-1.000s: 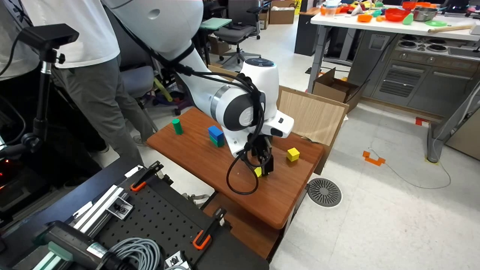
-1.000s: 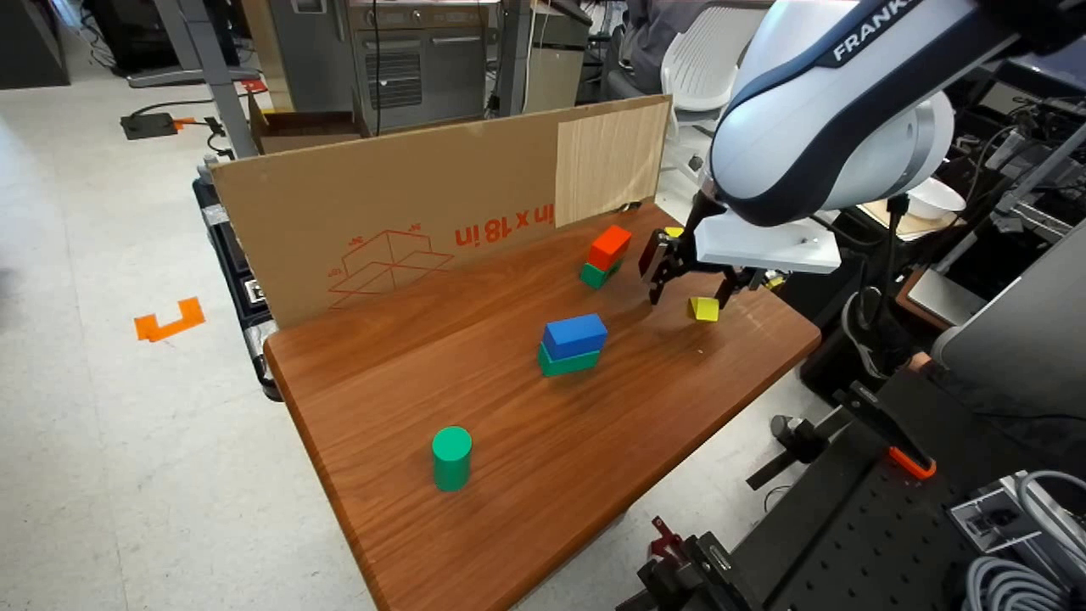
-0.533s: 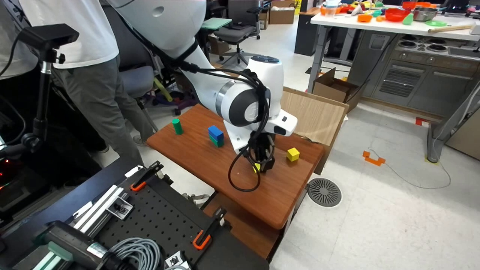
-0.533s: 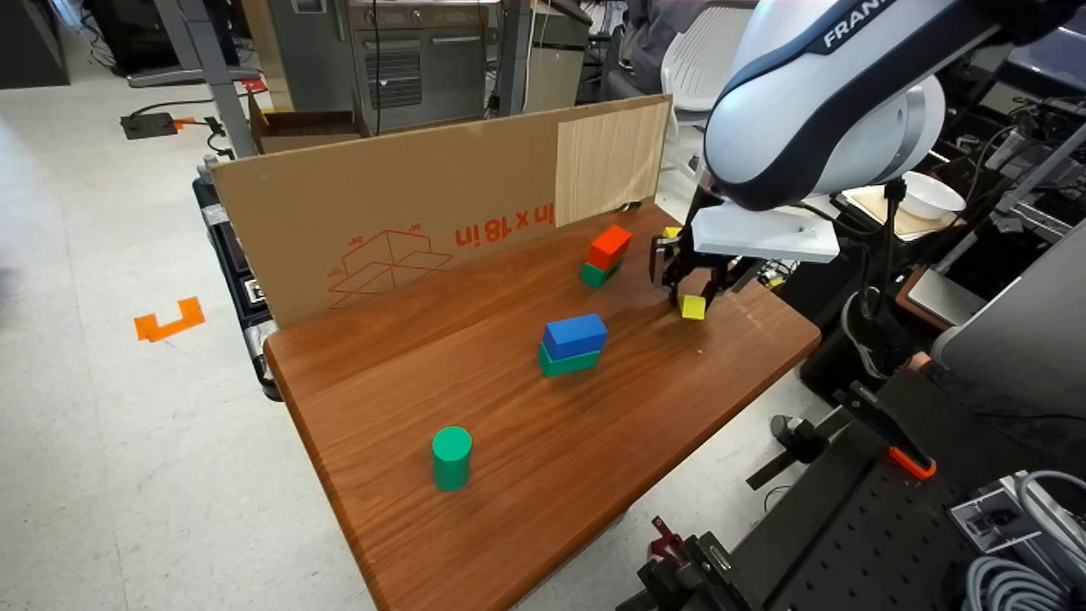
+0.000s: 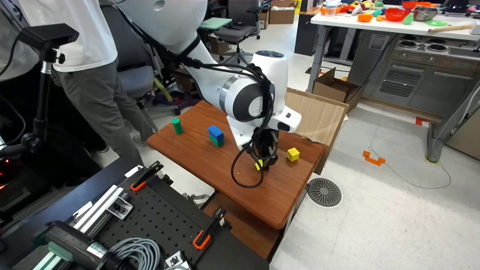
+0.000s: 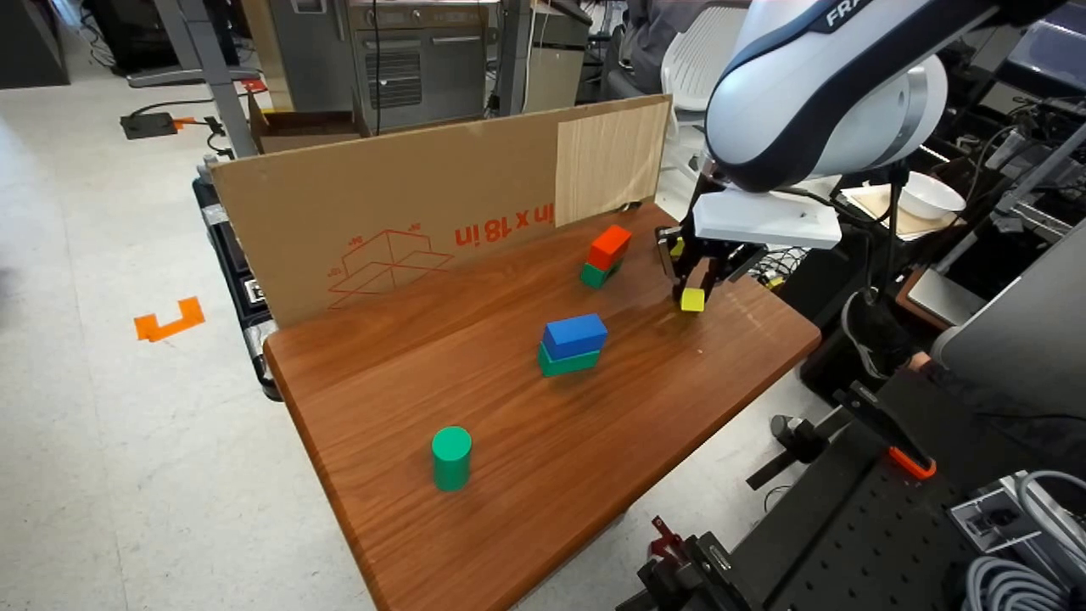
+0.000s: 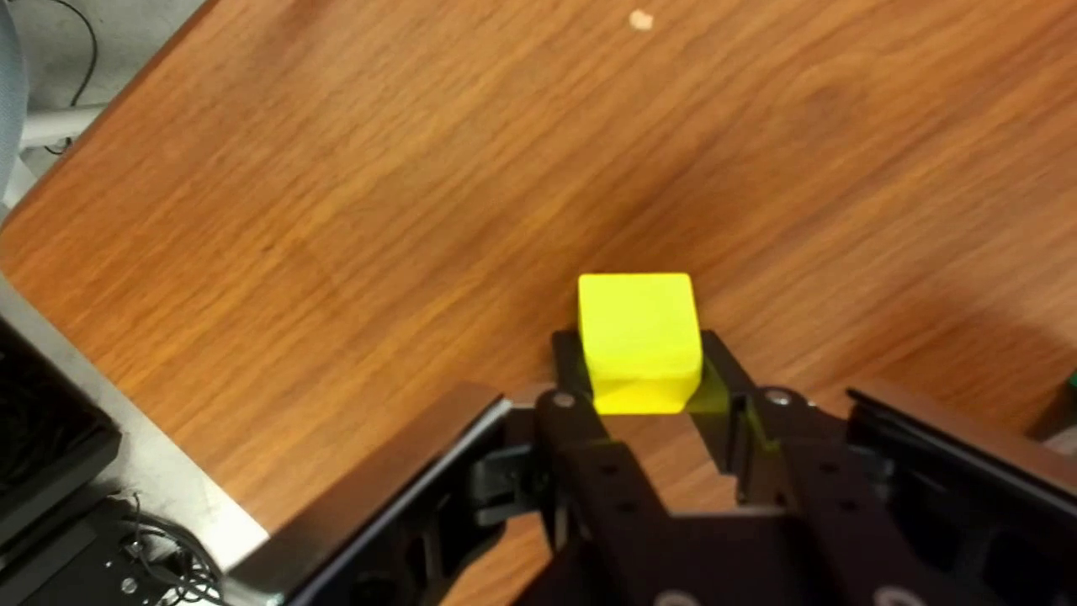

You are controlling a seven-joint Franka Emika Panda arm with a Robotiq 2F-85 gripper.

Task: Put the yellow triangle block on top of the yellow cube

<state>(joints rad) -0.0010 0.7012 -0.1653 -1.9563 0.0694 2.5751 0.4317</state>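
Note:
Pinched between my gripper's fingertips is the yellow triangle block (image 7: 638,324), showing a square-looking face in the wrist view. My gripper (image 7: 641,364) is shut on it, one finger at each side. The same block (image 6: 692,299) sits low over the tabletop in an exterior view; whether it touches the wood I cannot tell. The yellow cube (image 5: 293,154) rests on the table a short way from the gripper (image 5: 265,164), apart from it. In an exterior view the gripper linkage partly hides the yellow cube (image 6: 677,248). The cube is out of the wrist view.
A red block (image 6: 610,246) lies on a green block (image 6: 596,275) near the upright cardboard panel (image 6: 424,187). A blue block (image 6: 575,336) is stacked on another green block (image 6: 568,362). Farther along stands a green cylinder (image 6: 451,462). The wooden table (image 6: 407,373) has open edges.
The jaws have closed on the yellow triangle block, which has turned and shifted slightly with them. The hand has stayed at about the same height. The yellow cube has stayed in place.

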